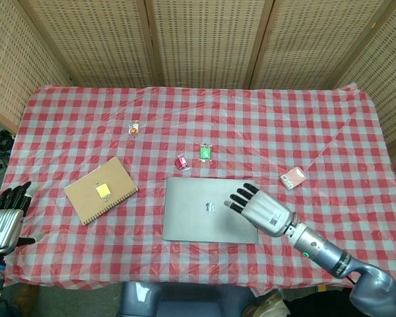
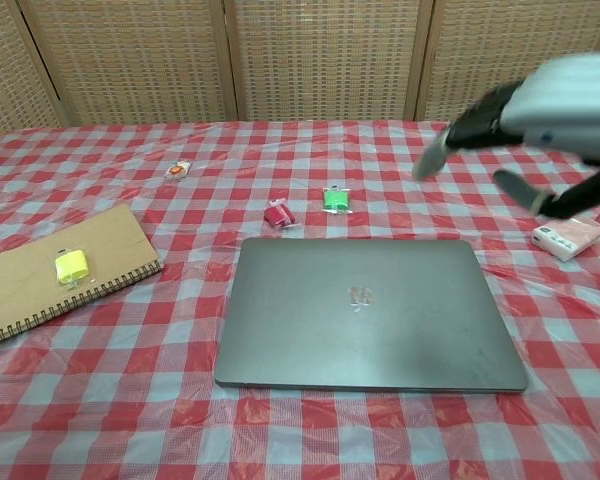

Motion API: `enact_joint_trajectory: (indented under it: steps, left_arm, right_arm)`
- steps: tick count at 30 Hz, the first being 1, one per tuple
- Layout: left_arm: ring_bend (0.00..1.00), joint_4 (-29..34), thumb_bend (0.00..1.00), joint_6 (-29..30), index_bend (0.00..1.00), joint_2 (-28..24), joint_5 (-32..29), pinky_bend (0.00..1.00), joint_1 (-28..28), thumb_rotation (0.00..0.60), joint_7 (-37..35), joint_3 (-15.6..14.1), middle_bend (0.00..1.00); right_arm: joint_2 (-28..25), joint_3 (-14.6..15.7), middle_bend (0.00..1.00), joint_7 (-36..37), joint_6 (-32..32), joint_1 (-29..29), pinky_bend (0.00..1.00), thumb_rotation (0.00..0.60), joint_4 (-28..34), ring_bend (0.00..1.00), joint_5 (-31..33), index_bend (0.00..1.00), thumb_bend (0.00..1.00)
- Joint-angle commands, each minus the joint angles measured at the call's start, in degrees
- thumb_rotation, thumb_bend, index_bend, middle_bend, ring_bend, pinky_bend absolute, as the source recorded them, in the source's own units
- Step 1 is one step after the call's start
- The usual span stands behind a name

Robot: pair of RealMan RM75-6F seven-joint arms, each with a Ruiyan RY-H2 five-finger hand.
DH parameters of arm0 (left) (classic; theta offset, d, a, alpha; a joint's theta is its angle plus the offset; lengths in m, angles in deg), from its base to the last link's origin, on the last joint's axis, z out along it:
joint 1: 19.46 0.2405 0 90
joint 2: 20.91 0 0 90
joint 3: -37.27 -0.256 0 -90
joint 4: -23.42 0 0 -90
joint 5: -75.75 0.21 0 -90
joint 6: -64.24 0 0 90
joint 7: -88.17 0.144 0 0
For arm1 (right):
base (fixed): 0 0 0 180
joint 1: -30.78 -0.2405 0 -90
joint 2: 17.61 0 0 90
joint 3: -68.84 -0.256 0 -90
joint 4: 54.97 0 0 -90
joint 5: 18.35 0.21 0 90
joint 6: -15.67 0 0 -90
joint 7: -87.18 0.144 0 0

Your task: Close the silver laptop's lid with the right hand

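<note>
The silver laptop (image 1: 208, 218) (image 2: 365, 312) lies flat on the checkered cloth with its lid down. My right hand (image 1: 259, 208) (image 2: 540, 108) hovers above the laptop's right side, fingers spread and holding nothing, well clear of the lid in the chest view. My left hand (image 1: 6, 218) hangs off the table's left edge with its fingers apart and nothing in it; only the head view shows it.
A brown spiral notebook (image 1: 100, 189) (image 2: 50, 272) with a yellow item on it lies to the left. Small red (image 2: 279, 215), green (image 2: 335, 199) and orange (image 2: 179, 170) packets sit behind the laptop. A pink pack (image 2: 567, 237) lies at the right. Wicker screens stand behind the table.
</note>
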Motion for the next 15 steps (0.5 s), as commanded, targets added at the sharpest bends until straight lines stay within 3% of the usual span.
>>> enact_joint_trajectory:
  steps: [1, 5, 9, 15]
  left_arm:
    - [0.00, -0.38, 0.00, 2.11, 0.00, 0.20, 1.80, 0.00, 0.53, 0.600, -0.75, 0.06, 0.00]
    - [0.00, -1.39, 0.00, 6.46, 0.00, 0.67, 5.37, 0.00, 1.74, 0.600, -2.67, -0.06, 0.00]
    - [0.00, -1.28, 0.00, 8.25, 0.00, -0.17, 7.56, 0.00, 2.60, 0.600, -4.39, -0.87, 0.00]
    - [0.00, -1.05, 0.00, 9.21, 0.00, -0.95, 9.65, 0.00, 3.22, 0.600, -5.49, -1.85, 0.00]
  right_arm:
    - [-4.58, -2.88, 0.01, -1.21, -11.16, 8.40, 0.00, 0.600, 3.84, 0.01, 4.33, 0.00, 0.03]
    - [-3.23, -1.78, 0.00, -2.48, -18.02, 16.16, 0.00, 0.600, 6.42, 0.00, 10.08, 0.00, 0.00]
    - [1.44, -0.20, 0.00, -1.35, -23.63, 21.86, 0.00, 0.600, 1.66, 0.00, 10.72, 0.00, 0.00]
    - [6.75, 0.21, 0.00, -0.57, -26.29, 26.54, 0.00, 0.600, -5.59, 0.00, 12.79, 0.00, 0.00]
